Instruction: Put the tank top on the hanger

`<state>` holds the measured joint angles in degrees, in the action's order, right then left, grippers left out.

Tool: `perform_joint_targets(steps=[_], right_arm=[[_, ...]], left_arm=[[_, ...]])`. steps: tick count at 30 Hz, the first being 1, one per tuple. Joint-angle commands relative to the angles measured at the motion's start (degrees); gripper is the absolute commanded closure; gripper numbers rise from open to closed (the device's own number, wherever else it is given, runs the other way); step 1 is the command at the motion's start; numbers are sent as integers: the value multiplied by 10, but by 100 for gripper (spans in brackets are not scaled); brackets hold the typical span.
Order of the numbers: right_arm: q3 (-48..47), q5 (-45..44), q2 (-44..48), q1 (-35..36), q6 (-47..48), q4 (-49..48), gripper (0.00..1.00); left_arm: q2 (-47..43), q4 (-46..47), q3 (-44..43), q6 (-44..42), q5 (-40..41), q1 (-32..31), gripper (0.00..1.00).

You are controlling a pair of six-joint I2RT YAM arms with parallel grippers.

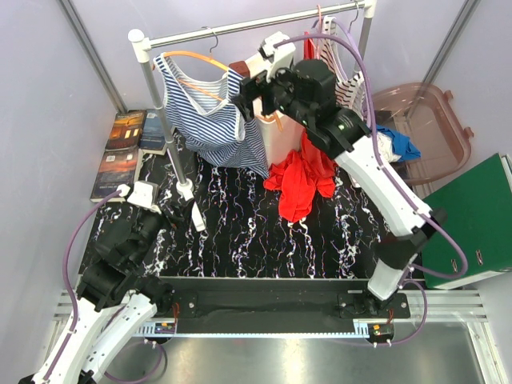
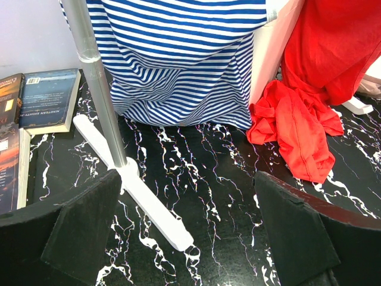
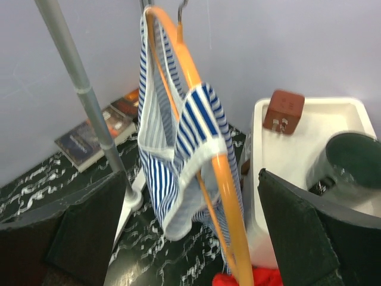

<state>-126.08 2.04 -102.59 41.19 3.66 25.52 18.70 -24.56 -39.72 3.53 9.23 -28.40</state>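
Nearest the overhead camera, a ribbed metal rail (image 1: 264, 330) carries both arm bases. Beyond it lies a glossy black mat (image 1: 256, 232), veined white like marble. The left gripper (image 1: 164, 218) is held well above the mat. The right gripper (image 1: 246, 98) is raised beside the tank top (image 1: 204, 112), soft cloth hanging in folds from the thin orange hanger (image 1: 196, 56) hooked on the tubular rack (image 1: 240, 28). A crumpled red garment (image 1: 304, 180) slumps beside it.

Left wrist view: matte wedge-shaped fingers (image 2: 89, 226) stand wide apart, with the rack's white foot and the mat in view between them.

Right wrist view: the fingers (image 3: 303, 238) are spread wide either side of the hanger's curved shoulder, gripping nothing. A striped strap loops over that shoulder.
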Motion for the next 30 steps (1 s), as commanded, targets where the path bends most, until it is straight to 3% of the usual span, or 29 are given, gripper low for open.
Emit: perform_joint_targets(steps=[1, 5, 11, 21, 30], right_arm=[[99, 9, 104, -1, -7, -79, 0], [243, 16, 192, -1, -12, -122, 0], [354, 23, 302, -1, -14, -118, 0], [525, -100, 424, -1, -33, -57, 0], [695, -144, 513, -1, -141, -38, 0]], left_arm=[[-1, 10, -9, 1, -8, 3, 1], [0, 10, -9, 2, -6, 2, 1], [6, 9, -9, 3, -5, 2, 1], [11, 9, -9, 9, 9, 3, 1], [10, 3, -9, 14, 57, 5, 1]])
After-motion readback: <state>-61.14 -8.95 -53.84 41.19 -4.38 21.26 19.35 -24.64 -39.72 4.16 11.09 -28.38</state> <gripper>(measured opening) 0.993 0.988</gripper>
